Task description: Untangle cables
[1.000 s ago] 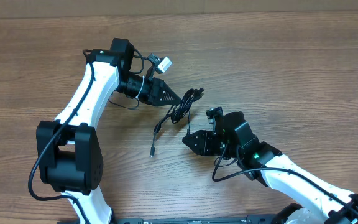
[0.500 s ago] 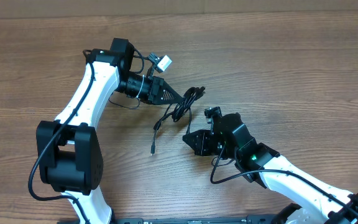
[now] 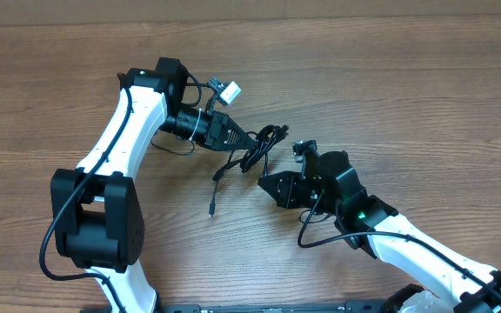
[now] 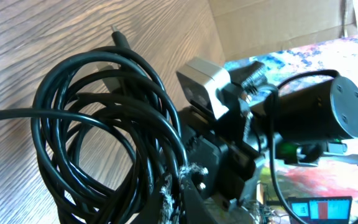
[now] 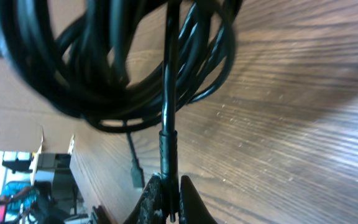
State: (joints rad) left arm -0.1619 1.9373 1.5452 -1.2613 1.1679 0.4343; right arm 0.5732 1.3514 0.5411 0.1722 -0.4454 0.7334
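1. Table (image 3: 407,96): wooden work surface.
2. Left gripper (image 3: 249,139): clenched on the bundle's upper edge.
3. Right gripper (image 3: 263,180): pinching one strand below the bundle.
4. Cables (image 3: 257,148): bunched mid-table between both grippers; two loose ends trail off.

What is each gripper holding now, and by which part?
The left gripper clamps the coiled cables at the bundle's rim; the right gripper pinches one strand by its thicker sleeve.
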